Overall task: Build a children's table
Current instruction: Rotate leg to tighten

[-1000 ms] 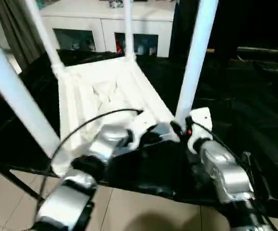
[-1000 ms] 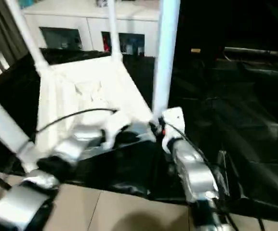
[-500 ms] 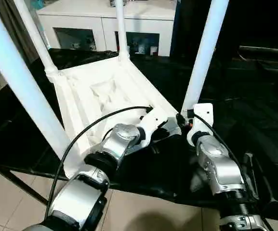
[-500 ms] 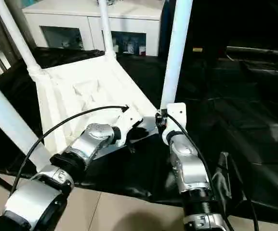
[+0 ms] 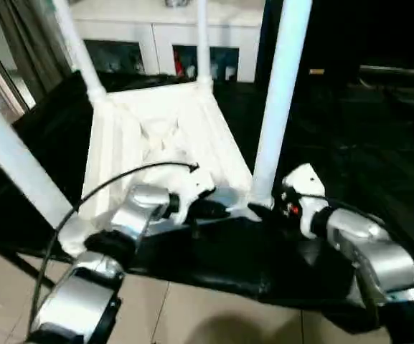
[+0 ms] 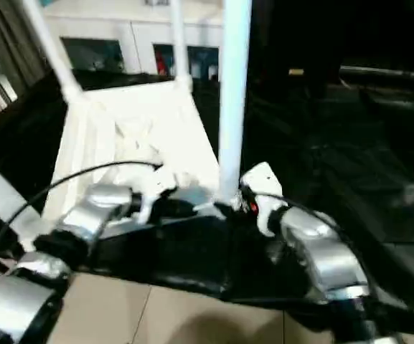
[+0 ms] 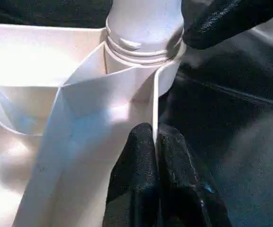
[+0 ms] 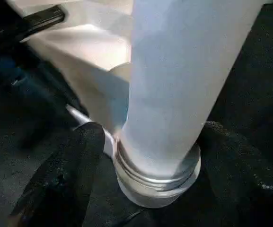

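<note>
Smooth white plastic table point(image 5: 156, 136)

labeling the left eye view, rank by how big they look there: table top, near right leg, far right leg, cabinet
1. table top
2. near right leg, though nearness to the camera enlarges it
3. cabinet, cut off by the frame edge, so unsure against the near leg
4. far right leg

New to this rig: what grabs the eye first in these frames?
The upturned white table top lies on the black-covered bench with white legs standing up from its corners. At the near corner the right gripper straddles the base of the near right leg, one black finger on each side. Beside it, the left gripper pinches the top's thin edge wall by that corner socket.
</note>
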Tool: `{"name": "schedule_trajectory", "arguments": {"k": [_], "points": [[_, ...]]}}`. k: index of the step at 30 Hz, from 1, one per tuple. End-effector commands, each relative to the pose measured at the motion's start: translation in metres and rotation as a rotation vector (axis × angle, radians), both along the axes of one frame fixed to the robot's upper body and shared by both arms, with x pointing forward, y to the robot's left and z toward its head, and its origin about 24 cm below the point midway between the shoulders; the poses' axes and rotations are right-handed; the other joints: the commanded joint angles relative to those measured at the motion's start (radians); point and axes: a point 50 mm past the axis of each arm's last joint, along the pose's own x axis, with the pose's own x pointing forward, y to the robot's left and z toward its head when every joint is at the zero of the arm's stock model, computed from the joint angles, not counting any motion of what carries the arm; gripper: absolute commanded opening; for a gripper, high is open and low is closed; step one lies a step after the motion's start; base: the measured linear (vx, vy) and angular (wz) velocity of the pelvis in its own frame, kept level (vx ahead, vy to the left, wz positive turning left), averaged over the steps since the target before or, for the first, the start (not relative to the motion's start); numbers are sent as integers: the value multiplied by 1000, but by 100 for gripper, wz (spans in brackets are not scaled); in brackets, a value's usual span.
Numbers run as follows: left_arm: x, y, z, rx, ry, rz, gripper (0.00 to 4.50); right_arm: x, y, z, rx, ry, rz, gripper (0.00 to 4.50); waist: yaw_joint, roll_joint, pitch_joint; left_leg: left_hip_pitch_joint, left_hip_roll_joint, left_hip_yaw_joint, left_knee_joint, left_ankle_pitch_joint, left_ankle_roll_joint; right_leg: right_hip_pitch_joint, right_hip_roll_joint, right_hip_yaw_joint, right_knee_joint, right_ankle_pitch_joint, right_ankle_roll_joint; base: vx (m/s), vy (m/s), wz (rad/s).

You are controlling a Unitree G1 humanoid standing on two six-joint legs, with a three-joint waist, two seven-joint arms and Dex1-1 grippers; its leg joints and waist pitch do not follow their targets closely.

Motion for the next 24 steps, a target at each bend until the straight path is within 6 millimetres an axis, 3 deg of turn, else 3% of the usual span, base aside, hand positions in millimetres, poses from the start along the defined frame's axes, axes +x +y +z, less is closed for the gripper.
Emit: {"name": "schedule_trajectory", "arguments": {"k": [1, 2, 4, 9, 10, 18, 24], "points": [[-5, -9, 13, -135, -6, -87, 0, -6, 10, -1, 38, 34, 73, 337, 6, -27, -55, -4, 35, -7, -58, -131, 106, 54, -55, 40, -61, -225, -222, 0, 0, 0], [-5, -8, 13, -135, -4, -91, 0, -7, 10, -1, 42, 35, 76, 337, 6, -30, -54, -5, 35, -7, -58, -121, 113, 54, -53, 39, -58, -203, -230, 0, 0, 0], [-8, -5, 11, -140, 14, -108, 0, -8, 11, 0, 61, 41, 89, 322, 10, -26, -53, -1, 37, -6, -57, -125, 115, 52, -53, 40, -58, -200, -237, 0, 0, 0], [-10, -2, 11, -139, 26, -120, 0, -9, 12, -1, 91, 49, 104, 294, 16, -27, -52, 0, 37, -6, -60, -144, 97, 52, -53, 40, -59, -226, -227, 0, 0, 0], [-11, -1, 11, -138, 30, -123, 0, -9, 13, -1, 98, 54, 107, 273, 17, -26, -52, 0, 37, -6, -60, -146, 94, 53, -55, 40, -58, -231, -225, 0, 0, 0], [-11, 3, 11, -130, 30, -115, 0, -9, 10, -3, 103, 58, 113, 220, 16, -29, -52, -1, 35, -5, -59, -139, 93, 52, -54, 40, -60, -239, -215, 0, 0, 0], [-12, 4, 10, -124, 38, -114, 0, -13, 10, -8, 115, 74, 107, 212, 17, -26, -54, -1, 35, -6, -57, -126, 97, 53, -53, 39, -57, -214, -220, 0, 0, 0]]}}
